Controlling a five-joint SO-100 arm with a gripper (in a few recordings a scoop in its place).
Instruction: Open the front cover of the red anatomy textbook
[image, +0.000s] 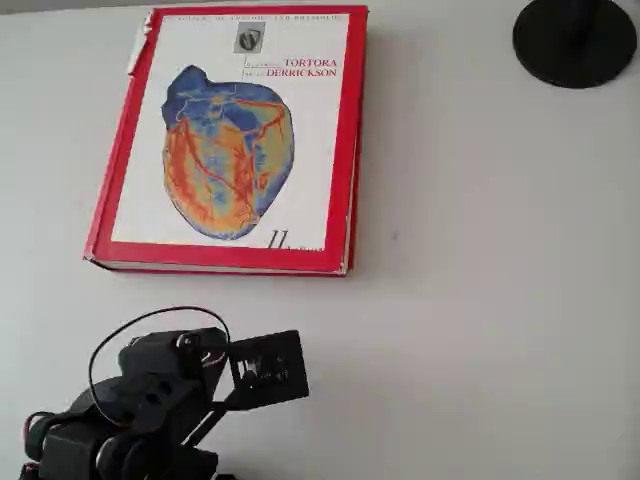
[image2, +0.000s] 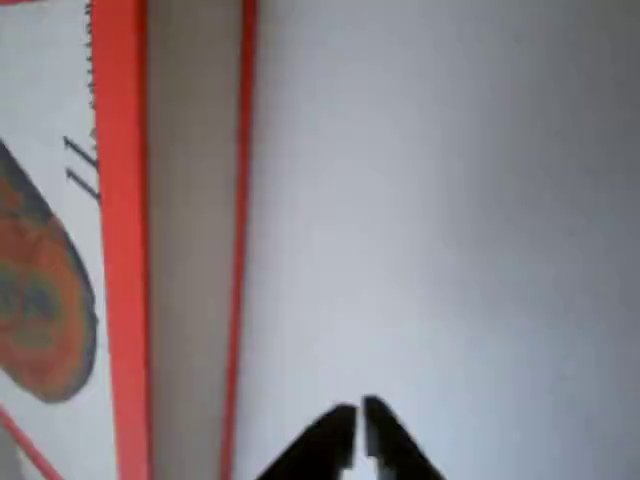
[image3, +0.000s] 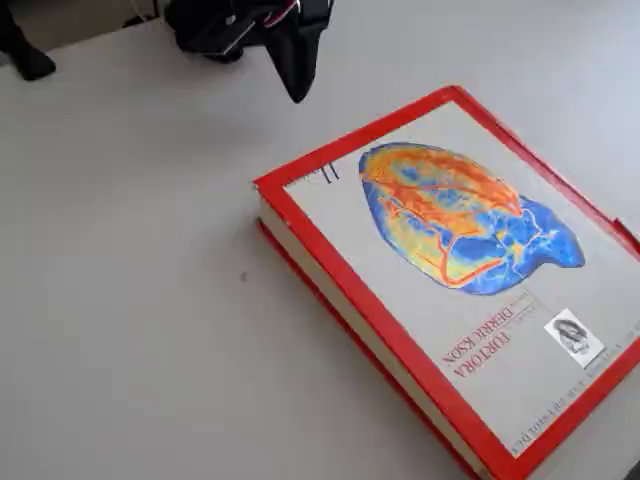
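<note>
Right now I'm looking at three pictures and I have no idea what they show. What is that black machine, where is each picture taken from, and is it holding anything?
The black machine is a small robot arm standing on a white table. At its tip are two fingers that work like tongs; together they form the gripper.

One picture looks straight down from overhead. Another comes from a camera riding on the arm's wrist, so the fingers show at its bottom edge. The third is a fixed camera across the table, facing the arm.

On the table lies a thick red anatomy textbook, closed, its front cover showing a blue and orange heart. A round black base stands in a corner of the overhead view.

The fingers are pinched together and hold nothing. They sit apart from the book, over bare table beside its page edge.
</note>
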